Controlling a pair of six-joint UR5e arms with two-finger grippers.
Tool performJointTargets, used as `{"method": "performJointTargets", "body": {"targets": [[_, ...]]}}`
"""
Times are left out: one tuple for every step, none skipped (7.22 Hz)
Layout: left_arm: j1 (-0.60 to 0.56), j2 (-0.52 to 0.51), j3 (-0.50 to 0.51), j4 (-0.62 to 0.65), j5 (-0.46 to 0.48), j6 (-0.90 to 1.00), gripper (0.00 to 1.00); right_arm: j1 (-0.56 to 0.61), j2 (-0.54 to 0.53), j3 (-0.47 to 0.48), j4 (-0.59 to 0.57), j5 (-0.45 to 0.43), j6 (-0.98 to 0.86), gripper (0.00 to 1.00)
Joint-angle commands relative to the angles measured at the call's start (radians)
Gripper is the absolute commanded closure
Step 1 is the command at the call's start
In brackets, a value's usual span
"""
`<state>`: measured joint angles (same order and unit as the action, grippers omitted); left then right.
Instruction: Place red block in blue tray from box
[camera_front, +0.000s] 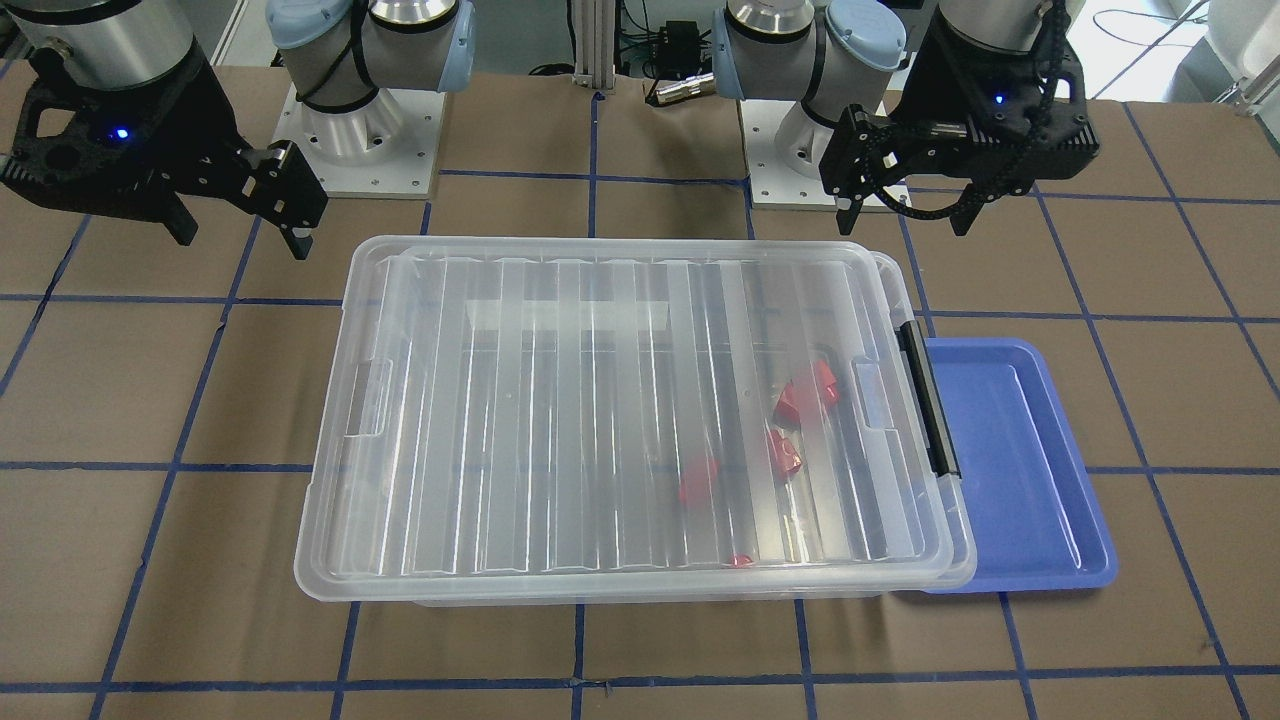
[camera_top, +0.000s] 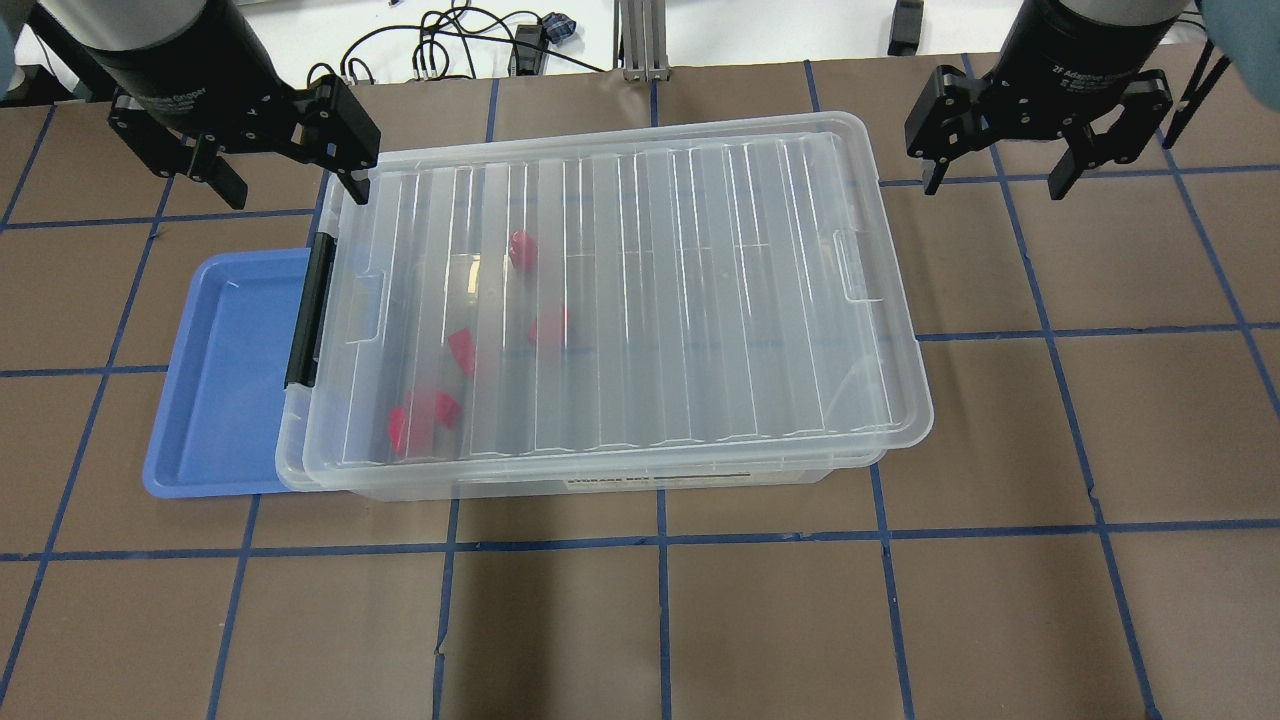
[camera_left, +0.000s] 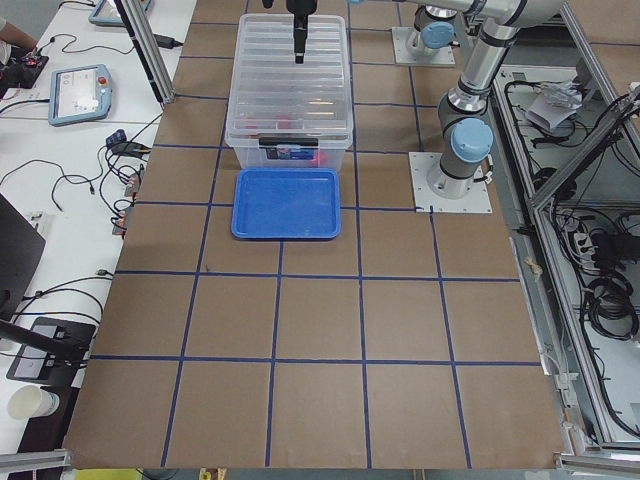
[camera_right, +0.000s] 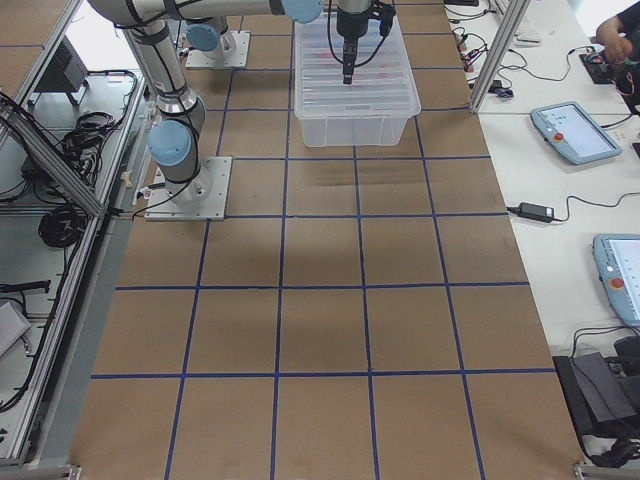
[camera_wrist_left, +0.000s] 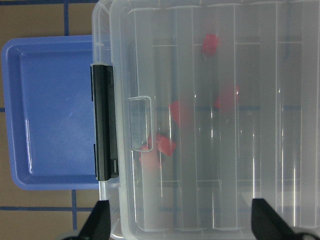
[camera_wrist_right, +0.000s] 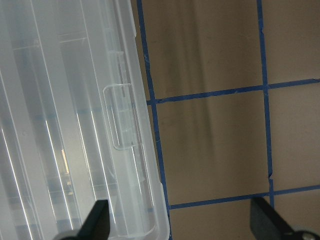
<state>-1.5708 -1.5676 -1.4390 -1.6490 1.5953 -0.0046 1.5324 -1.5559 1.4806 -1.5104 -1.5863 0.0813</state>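
Evidently nothing was done: the red block (camera_top: 521, 250) lay inside the closed box (camera_top: 700, 300), the blue tray (camera_top: 225, 380) sat bare, and the left pincer (camera_top: 290, 185) and right pincer (camera_top: 998, 180) hung spread, empty.

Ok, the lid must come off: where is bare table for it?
Bare table lies along the long side of the box away from the robot, and beyond its right end. Its left end is crowded by the blue tray.

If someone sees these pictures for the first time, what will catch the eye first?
The large clear box, lid on, sits mid-table, with red pieces blurred through the lid near its black-latched end. The empty blue tray lies at that end; the left gripper and right gripper hang open, one at each end of the box.
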Motion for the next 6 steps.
{"method": "performJointTargets", "body": {"targets": [[0.003, -0.003, 0.002, 0.000, 0.002, 0.003, 0.00, 0.000, 0.000, 0.001, -0.004, 0.000, 0.000, 0.00], [0.000, -0.009, 0.002, 0.001, 0.003, 0.000, 0.00, -0.001, 0.002, 0.000, -0.002, -0.001, 0.002, 0.00], [0.002, -0.008, 0.002, 0.000, 0.003, 0.003, 0.00, -0.002, 0.002, -0.008, -0.004, -0.001, 0.005, 0.00], [0.011, 0.000, 0.018, 0.001, 0.000, 0.006, 0.00, -0.002, 0.002, 0.001, -0.010, -0.001, 0.008, 0.00], [0.008, -0.002, 0.006, 0.002, 0.003, 0.008, 0.00, -0.002, 0.016, 0.004, -0.052, -0.007, 0.005, 0.00], [0.005, -0.003, 0.006, 0.003, 0.003, 0.008, 0.00, -0.002, 0.025, 0.006, -0.088, -0.001, -0.006, 0.00]]}}
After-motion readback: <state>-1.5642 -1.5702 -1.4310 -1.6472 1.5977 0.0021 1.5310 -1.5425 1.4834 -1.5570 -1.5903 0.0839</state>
